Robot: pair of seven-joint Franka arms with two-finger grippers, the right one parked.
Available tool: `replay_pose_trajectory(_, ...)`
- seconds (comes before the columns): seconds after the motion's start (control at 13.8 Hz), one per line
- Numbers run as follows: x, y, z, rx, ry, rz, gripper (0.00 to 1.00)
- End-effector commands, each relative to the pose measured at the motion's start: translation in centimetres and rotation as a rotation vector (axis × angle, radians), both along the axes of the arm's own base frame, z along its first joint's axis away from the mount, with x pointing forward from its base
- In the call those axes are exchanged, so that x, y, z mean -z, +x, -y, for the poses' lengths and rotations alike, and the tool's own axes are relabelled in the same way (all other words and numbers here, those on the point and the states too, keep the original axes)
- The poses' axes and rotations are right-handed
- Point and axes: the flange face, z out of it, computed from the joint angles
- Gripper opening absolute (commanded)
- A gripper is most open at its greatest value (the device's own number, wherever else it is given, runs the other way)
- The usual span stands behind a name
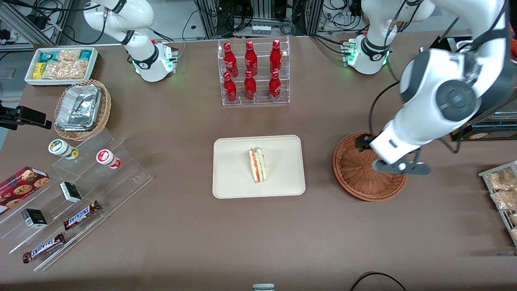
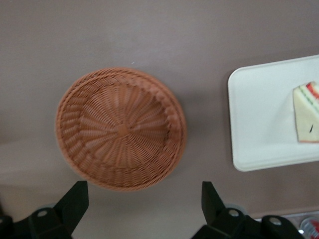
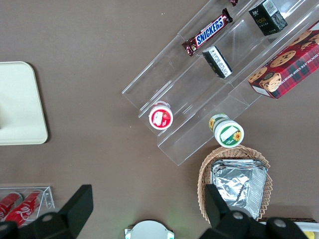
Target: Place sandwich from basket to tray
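My gripper hangs above the reddish-brown wicker basket, its two black fingers spread wide with nothing between them. Through my wrist camera the basket shows only its woven floor and rim.

The sandwich lies on the cream tray, about midway between the edge that faces the basket and the opposite edge. It rests on its side, the red, orange and green filling running along the cut face. My wrist camera catches a corner of that tray with part of the sandwich on it, well apart from the basket.

Tray and basket sit side by side on the brown table, a strip of bare surface between them.
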Motion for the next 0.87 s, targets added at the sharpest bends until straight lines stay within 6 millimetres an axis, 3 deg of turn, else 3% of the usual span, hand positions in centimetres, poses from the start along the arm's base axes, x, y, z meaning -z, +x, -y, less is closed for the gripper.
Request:
replay_pose_trajectory(0.0,-2.7,-2.9,-4.2,0.004,-0.005,-0.006,1.00)
replay_pose_trajectory(0.15,-4.2,-3.4,-6.7,0.050,-0.016,-0.017,1.00)
replay_pose_trajectory(0.29,-5.6,-4.3,-7.6,0.071,-0.009,-0.018,1.00)
replay_pose_trajectory(0.65,-10.2,-5.8,-12.9,-0.025,-0.003,-0.004,1.00)
replay_pose_trajectory(0.8,-11.2,-6.0,-13.4,-0.034,-0.004,0.001,1.00)
